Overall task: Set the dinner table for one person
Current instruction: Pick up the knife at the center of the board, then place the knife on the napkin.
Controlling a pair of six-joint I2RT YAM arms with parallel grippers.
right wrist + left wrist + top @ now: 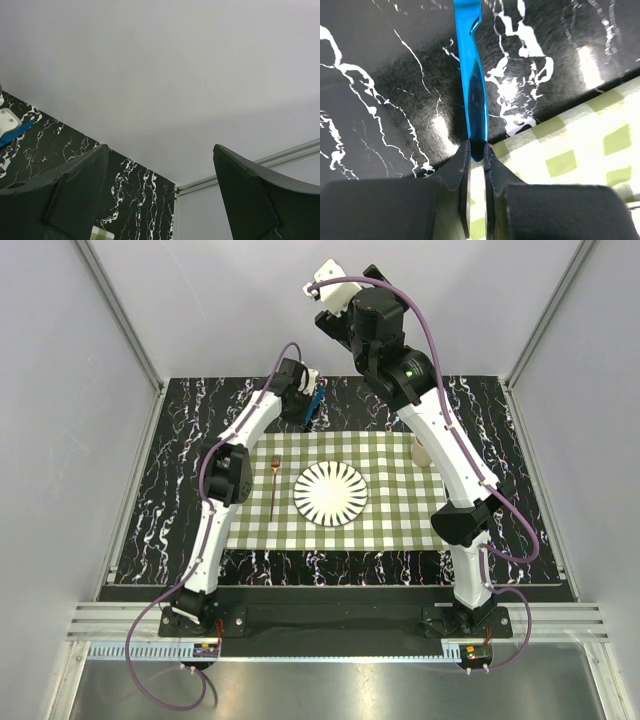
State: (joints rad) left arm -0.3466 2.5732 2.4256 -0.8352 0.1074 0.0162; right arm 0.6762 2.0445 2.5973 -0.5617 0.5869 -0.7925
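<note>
The left hand (pixel 476 150) is closed tight on one end of a blue knife (pixel 475 100), its two dark fingers (pixel 460 165) pinching the thin metal edge-on so that the glossy blade runs straight away from the hand. The hand sits low over the far edge of the green-and-white checked cloth (pixel 580 145), and the knife reaches out over the bare black, white-veined table (pixel 380 90); whether its far tip touches the surface cannot be told. From above, the left arm stretches from its base along the left side of the cloth, elbow bent above the cloth's left edge, and the left hand (pixel 305 390) points mostly down, tilted toward the front of the table, with the blue knife (pixel 316 400) beside it. The right hand (pixel 160 150) is wide open and grips nothing, its fingers (pixel 75 190) well apart and aimed at the pale back wall, with the table (pixel 135 200) far below. The right arm rises from its base at the right, bends near the cloth's right edge and leans up and inward, lifting the right hand (pixel 335 325) high over the far side. On the checked cloth (pixel 390 520), spread across the middle of the table (pixel 180 470), lies a round plate (pixel 330 493) with black and white rays. A copper-coloured fork (pixel 273 485) lies just left of it, tines away from the arms. A pale cup (pixel 422 452) stands at the cloth's far right corner, partly hidden by the right arm, so its inside is unseen.
</note>
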